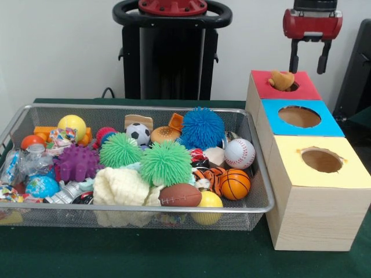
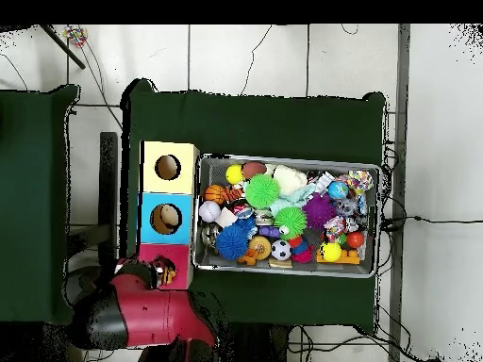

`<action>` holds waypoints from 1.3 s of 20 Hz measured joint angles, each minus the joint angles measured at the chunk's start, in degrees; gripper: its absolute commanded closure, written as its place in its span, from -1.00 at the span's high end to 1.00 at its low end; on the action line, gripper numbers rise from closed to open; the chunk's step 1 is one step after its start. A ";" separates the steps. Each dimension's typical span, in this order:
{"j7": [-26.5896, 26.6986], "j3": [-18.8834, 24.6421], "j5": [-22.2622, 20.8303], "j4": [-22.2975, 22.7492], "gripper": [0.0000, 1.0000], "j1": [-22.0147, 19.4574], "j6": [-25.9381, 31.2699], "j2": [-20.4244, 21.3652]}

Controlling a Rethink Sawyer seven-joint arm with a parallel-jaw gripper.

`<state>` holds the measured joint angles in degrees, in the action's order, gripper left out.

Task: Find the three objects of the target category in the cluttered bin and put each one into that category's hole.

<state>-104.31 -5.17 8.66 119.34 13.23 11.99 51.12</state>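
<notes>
From across the table, the tan plush animal (image 1: 282, 80) is sitting half in the red-surround hole (image 1: 284, 85) and may be catching on its rim instead of dropping. The gripper (image 1: 310, 56) is hanging above it and to the right, jaws spread and empty.

From overhead, the arm is covering the red box; the tiger-striped plush (image 2: 220, 194) is lying in the wire bin (image 2: 289, 161), well apart.

Blue spiky ball (image 1: 202, 127), baseball (image 1: 239, 153)

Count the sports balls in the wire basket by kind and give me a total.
Soccer ball: 1
Baseball: 1
Basketball: 1
Football: 1
Total: 4
</notes>
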 measured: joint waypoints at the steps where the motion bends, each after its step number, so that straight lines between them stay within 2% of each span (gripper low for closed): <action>1: 0.00 -0.04 -0.48 0.01 1.00 0.22 0.00 -0.70; 6: 0.00 -0.43 -1.84 -0.01 1.00 1.24 -0.01 -3.71; 13: -0.01 -0.85 -2.61 -0.05 1.00 1.44 -0.40 -5.67; 26: 0.00 0.17 -3.03 0.60 1.00 -0.09 -0.75 -5.23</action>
<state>-104.31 -5.01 5.63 119.94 13.14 11.24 45.89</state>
